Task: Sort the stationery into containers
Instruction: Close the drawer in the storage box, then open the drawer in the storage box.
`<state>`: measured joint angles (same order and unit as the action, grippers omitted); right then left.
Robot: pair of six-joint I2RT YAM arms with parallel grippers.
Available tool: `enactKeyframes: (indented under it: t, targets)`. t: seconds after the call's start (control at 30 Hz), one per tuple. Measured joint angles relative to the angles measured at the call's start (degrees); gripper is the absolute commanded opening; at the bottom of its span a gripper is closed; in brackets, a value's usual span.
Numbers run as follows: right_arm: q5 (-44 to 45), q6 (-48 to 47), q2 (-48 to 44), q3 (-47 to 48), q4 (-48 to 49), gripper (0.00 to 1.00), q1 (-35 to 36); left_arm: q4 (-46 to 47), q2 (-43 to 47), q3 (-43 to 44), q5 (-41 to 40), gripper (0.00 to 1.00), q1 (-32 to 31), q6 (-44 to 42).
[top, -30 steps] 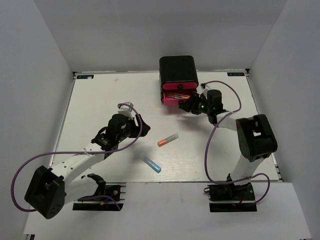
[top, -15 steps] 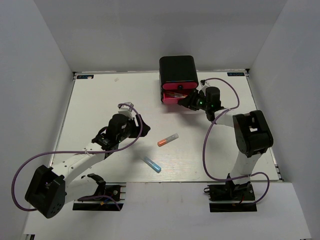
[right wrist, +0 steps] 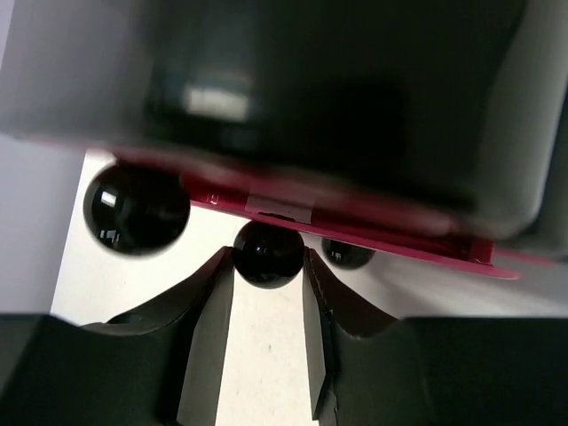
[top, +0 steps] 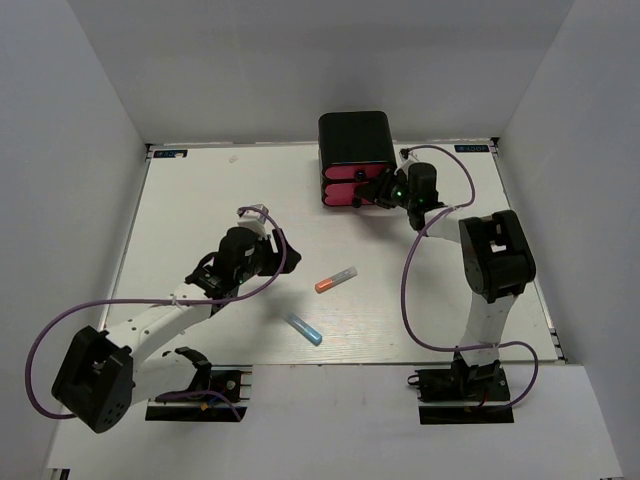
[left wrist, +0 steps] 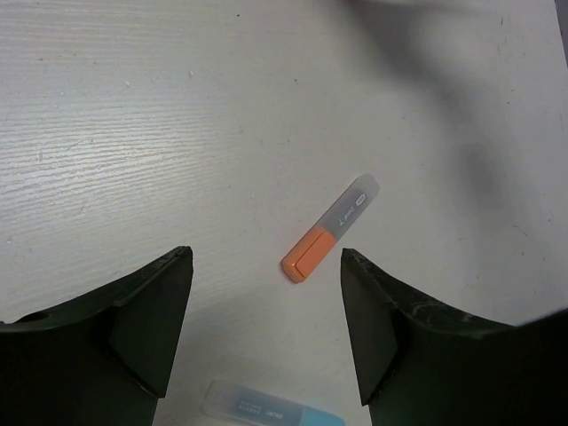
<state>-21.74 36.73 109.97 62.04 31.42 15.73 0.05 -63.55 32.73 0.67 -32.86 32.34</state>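
The containers are pink-fronted drawers [top: 350, 190] stacked in a glossy black box [top: 355, 140] at the back of the table. All fronts sit flush. My right gripper [top: 378, 188] is at the drawers' front, shut on a black round knob [right wrist: 266, 253] of one pink drawer front [right wrist: 355, 217]. Two pieces of stationery lie mid-table: an orange-grey marker [top: 336, 279] and a blue marker [top: 305, 329]. My left gripper [top: 272, 248] hangs open above the table, the orange-grey marker [left wrist: 328, 231] just ahead of its fingertips and the blue marker [left wrist: 275, 411] below them.
Two more black knobs [right wrist: 138, 209] [right wrist: 348, 253] flank the held one. White walls enclose the table [top: 200, 200] on three sides. Purple cables loop around both arms.
The right gripper closed on the knob and moved toward the box. The drawer that stood pulled out with pens showing now sits flush. The left arm stayed still.
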Motion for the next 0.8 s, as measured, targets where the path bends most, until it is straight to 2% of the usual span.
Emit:
enactKeyframes:
  t: [0.57, 0.8]
  targets:
    - [0.4, 0.7, 3.0, 3.8, -0.1, 0.46, 0.0, 4.0, -1.8, 0.0, 2.0, 0.77, 0.0, 0.7]
    - [-1.1, 1.9, -3.5, -6.5, 2.8, 0.6, 0.0, 4.9, -1.9, 0.0, 2.2, 0.77, 0.0, 0.7]
